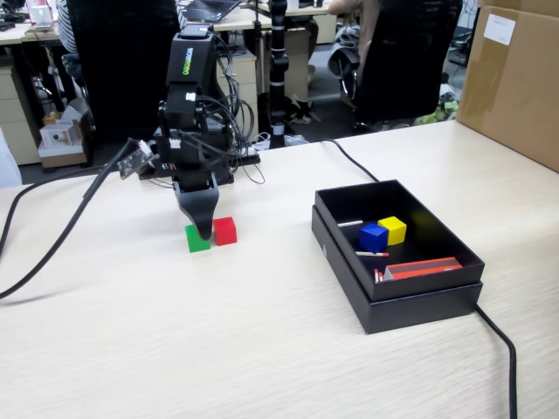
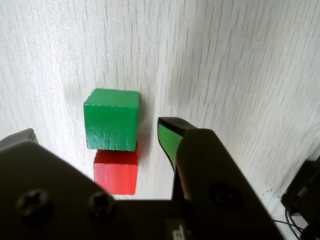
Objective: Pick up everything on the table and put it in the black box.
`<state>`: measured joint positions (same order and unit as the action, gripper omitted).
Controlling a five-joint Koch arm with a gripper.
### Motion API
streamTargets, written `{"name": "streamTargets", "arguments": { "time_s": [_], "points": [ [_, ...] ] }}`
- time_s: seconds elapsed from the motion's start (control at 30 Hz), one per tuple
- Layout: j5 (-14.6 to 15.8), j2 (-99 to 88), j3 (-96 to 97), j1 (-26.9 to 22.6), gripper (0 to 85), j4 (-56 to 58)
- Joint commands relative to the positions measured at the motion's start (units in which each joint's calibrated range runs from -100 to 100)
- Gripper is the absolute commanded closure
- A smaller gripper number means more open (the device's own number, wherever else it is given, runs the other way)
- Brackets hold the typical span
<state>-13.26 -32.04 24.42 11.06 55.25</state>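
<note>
Currently our end effector (image 2: 95, 135) sits spread and empty, low over the green cube (image 2: 111, 119), which touches the red cube (image 2: 116, 170) on the surface (image 1: 175, 332). We should straddle green only, then carry it to the black box (image 1: 397, 301).

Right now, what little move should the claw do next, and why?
Probably close on the green cube. The claw is open and down at the table beside it, the red cube touches it, and blue and yellow already sit in the black box.

Office: desks (image 1: 17, 35), swivel chairs (image 1: 397, 52)
</note>
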Motion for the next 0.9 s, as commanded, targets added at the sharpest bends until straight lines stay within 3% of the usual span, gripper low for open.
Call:
{"name": "streamTargets", "arguments": {
  "time_s": [0.0, 0.07, 0.2, 0.23, 0.27, 0.33, 0.6, 0.87],
  "points": [
    [0.05, 2.49, -2.30, 0.44, 37.9, -1.21],
    [0.00, 5.25, -2.12, 0.44, 39.0, -3.45],
    [-0.39, 8.34, -2.30, 0.73, 49.1, -7.86],
    [-0.39, 8.69, -2.39, 0.83, 53.5, -8.90],
    [-0.39, 9.03, -2.39, 0.98, 66.6, -10.71],
    [-0.29, 8.92, -2.48, 1.17, 75.4, -11.75],
    [0.00, -0.84, -12.54, 0.49, 76.3, -6.82],
    [9.33, -0.26, -43.91, -13.58, 76.3, 7.86]
  ]
}}
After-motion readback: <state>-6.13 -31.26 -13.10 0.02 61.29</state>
